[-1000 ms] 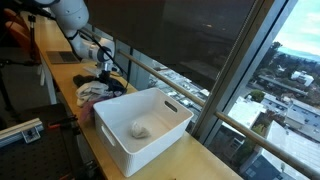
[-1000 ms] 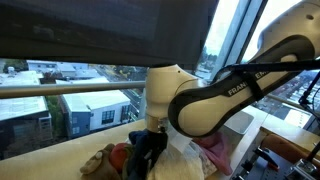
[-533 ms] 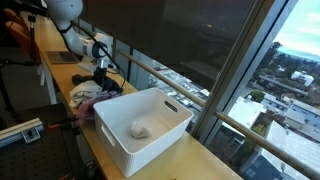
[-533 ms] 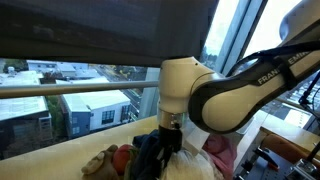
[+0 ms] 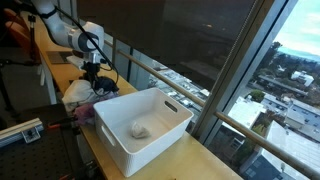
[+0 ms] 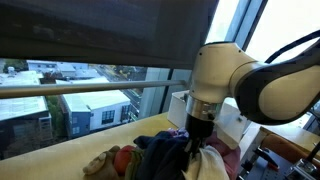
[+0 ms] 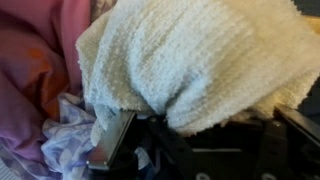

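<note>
Gripper [image 6: 197, 142] sits down in the clothes pile [image 6: 140, 158] on the table [image 6: 50, 162], cream towel [image 7: 190, 60] bunched right against it. We can't tell if it's open or clamped: towel hides the gap.

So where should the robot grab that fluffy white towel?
Best to pinch the thick, rounded fold of the cream towel, along its lower edge in the wrist view, coming straight down from above. It seems to sit bunched on top of the clothes pile, so that fold bulges up for the jaws. Stay off the pink cloth touching its side.
</note>
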Available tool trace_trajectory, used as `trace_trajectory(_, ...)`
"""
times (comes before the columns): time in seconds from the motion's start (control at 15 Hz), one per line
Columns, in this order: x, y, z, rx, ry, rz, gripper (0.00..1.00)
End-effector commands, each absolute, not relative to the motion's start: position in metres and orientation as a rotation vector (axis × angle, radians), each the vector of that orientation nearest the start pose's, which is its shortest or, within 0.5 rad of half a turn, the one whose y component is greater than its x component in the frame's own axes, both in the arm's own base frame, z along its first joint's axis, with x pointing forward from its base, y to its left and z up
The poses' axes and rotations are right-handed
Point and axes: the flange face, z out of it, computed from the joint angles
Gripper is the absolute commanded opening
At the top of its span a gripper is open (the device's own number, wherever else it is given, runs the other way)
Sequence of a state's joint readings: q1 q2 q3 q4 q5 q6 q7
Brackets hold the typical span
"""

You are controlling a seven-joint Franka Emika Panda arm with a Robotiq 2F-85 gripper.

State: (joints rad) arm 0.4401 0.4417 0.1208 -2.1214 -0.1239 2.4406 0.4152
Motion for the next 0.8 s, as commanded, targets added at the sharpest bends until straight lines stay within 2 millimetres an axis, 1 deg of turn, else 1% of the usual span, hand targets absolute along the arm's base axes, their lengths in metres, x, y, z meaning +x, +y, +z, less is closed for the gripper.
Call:
trace_trajectory(0.0,0.456,0.276,0.228,-3.176,-0.314,0.081,0.0)
trace_trajectory(0.13,0.454,0.269,0.249,-3.174,-0.301,0.042,0.0)
trace_trajectory(0.33,0.458,0.262,0.292,-3.17,-0.287,-0.049,0.0)
trace_trajectory(0.47,0.466,0.256,0.33,-3.165,-0.268,-0.135,0.0)
trace_trajectory(0.53,0.471,0.25,0.353,-3.163,-0.251,-0.185,0.0)
trace_trajectory(0.73,0.482,0.221,0.421,-3.156,-0.175,-0.312,0.0)
